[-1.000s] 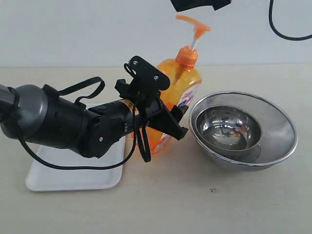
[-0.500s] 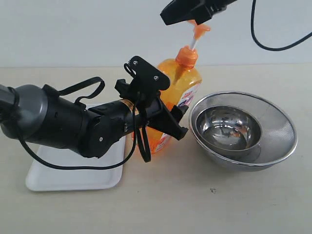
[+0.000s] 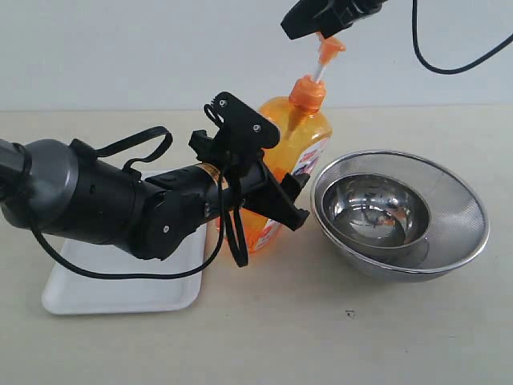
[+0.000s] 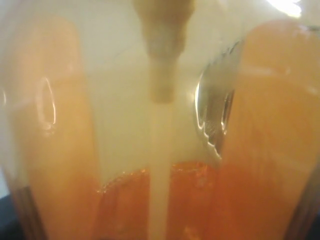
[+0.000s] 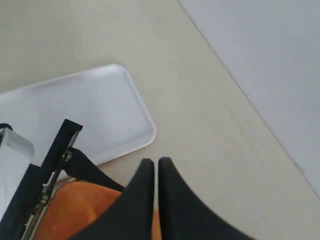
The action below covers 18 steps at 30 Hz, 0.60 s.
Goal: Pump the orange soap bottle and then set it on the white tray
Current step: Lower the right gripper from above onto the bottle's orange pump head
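The orange soap bottle (image 3: 303, 140) leans to the right in my left gripper, just right of the white tray (image 3: 120, 298). My left gripper (image 3: 268, 164) is shut on the bottle's body from the side, one finger on each side. In the left wrist view the translucent bottle (image 4: 125, 200) fills the frame, with its inner tube down the middle. My right gripper (image 3: 294, 28) is shut, and its tips sit right at the orange pump head (image 3: 330, 48), hiding the spout. The white stem still stands tall. The right wrist view shows the shut right gripper (image 5: 156, 165) over the bottle (image 5: 75, 210) and the tray (image 5: 90, 110).
Two nested steel bowls (image 3: 457, 216) sit right of the bottle, nearly touching it. The left arm and its cables lie over part of the tray. A black cable (image 3: 449, 56) hangs at the top right. Bare table lies in front.
My right gripper came down from the top edge onto the pump head, then shifted slightly right. The bottle, the left gripper and the pump stem have not moved.
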### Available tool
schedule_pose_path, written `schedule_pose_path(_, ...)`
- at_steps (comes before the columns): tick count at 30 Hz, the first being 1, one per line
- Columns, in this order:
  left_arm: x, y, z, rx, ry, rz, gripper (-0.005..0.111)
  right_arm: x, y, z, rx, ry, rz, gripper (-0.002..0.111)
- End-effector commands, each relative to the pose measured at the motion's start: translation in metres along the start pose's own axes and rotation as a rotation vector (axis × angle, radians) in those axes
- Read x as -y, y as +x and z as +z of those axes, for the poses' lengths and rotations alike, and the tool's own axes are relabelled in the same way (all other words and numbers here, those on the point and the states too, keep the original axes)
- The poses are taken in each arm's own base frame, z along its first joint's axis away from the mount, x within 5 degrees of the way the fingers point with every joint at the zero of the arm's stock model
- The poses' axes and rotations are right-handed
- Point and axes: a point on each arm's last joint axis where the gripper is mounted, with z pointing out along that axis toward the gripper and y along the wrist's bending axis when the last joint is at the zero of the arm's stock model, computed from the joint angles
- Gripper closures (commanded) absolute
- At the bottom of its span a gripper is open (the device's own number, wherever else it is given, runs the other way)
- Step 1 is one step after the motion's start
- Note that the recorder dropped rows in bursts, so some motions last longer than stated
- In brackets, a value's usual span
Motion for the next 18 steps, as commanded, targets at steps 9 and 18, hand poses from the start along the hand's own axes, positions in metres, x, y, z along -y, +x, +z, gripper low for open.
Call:
schedule_pose_path(9, -0.0021, -0.0196, -0.0023, 0.119, -0.031, 0.005, 0.102, 0.0081, -0.0031, -0.0049, -0.029, 0.091, 0.012, 0.108)
schedule_pose_path(18, -0.0021, -0.0196, -0.0023, 0.119, -0.031, 0.005, 0.102, 0.0100, 0.0011, -0.0067, -0.093, 0.111, 0.016, 0.108)
